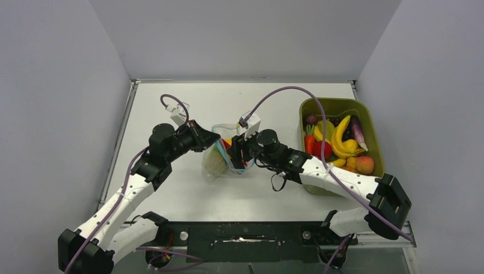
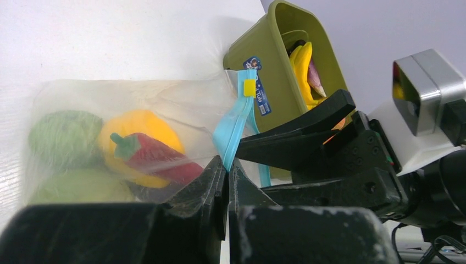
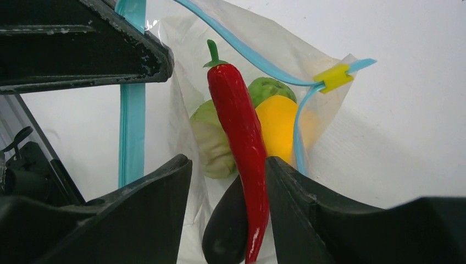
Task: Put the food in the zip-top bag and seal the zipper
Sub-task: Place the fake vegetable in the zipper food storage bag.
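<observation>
The clear zip-top bag (image 1: 220, 162) stands open mid-table, its blue zipper (image 3: 132, 126) spread wide and the yellow slider (image 3: 334, 77) at the far end. My left gripper (image 2: 227, 162) is shut on the zipper strip (image 2: 235, 124) at the mouth's edge. It also shows in the top view (image 1: 211, 139). My right gripper (image 3: 228, 160) is open at the bag's mouth (image 1: 236, 153). Between its fingers lie a red chili pepper (image 3: 242, 137) and a dark eggplant (image 3: 226, 231). Deeper in the bag are a yellow piece (image 3: 277, 129) and green pieces (image 3: 211, 140).
An olive-green bin (image 1: 365, 123) at the right holds more toy food: bananas (image 1: 341, 137), an eggplant (image 1: 358, 130), a peach (image 1: 364, 164), a carrot, a red piece. It stands close behind the bag in the left wrist view (image 2: 275, 71). Grey walls enclose the table.
</observation>
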`<state>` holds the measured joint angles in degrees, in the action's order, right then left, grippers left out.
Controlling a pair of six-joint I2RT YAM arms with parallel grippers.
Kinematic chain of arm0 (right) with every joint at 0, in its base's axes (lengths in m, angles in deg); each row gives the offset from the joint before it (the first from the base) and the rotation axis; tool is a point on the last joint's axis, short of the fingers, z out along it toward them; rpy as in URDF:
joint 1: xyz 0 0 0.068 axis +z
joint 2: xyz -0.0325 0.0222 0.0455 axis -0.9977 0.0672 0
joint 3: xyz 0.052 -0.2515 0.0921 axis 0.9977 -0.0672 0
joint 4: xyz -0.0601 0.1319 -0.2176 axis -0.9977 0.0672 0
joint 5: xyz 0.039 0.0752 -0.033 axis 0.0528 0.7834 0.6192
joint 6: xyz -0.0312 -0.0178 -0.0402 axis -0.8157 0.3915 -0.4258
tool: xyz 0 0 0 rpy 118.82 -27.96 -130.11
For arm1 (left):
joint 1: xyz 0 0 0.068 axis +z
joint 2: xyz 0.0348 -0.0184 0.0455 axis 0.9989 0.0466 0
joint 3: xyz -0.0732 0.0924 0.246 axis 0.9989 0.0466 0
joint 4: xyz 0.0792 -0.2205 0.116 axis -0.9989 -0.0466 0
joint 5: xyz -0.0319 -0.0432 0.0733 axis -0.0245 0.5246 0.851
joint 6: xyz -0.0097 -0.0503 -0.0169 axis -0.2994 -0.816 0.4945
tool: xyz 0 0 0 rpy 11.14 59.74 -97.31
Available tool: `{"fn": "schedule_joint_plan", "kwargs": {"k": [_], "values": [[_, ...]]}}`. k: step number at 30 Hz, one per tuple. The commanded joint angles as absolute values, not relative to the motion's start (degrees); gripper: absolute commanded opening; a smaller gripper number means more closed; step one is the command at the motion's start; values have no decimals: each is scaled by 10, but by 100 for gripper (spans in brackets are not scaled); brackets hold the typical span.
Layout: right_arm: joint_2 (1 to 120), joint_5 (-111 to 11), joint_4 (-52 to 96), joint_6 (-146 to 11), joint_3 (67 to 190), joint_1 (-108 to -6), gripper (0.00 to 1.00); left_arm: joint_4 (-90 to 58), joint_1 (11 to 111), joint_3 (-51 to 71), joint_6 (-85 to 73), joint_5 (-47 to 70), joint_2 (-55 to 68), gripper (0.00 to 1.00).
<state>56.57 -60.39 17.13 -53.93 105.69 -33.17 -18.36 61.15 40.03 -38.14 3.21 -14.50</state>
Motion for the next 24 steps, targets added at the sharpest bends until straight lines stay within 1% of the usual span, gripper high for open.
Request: {"fn": "schedule_joint_plan", "kwargs": {"k": [1, 4, 8, 14, 20, 24], "values": [[518, -613, 193, -566, 1099, -327, 53, -115, 610, 403, -361, 34, -159, 0], [505, -625, 230, -584, 1118, -328, 53, -109, 610, 411, -352, 39, -158, 0], [486, -673, 276, -609, 1132, -331, 53, -118, 610, 417, -325, 51, -159, 0], [459, -714, 338, -623, 1150, -362, 54, -187, 610, 386, -242, 59, -153, 0], [451, -734, 440, -562, 1190, -452, 53, -208, 610, 390, -182, 76, -173, 0], [453, -810, 515, -539, 1220, -480, 53, -199, 610, 412, -165, 89, -191, 0]]}}
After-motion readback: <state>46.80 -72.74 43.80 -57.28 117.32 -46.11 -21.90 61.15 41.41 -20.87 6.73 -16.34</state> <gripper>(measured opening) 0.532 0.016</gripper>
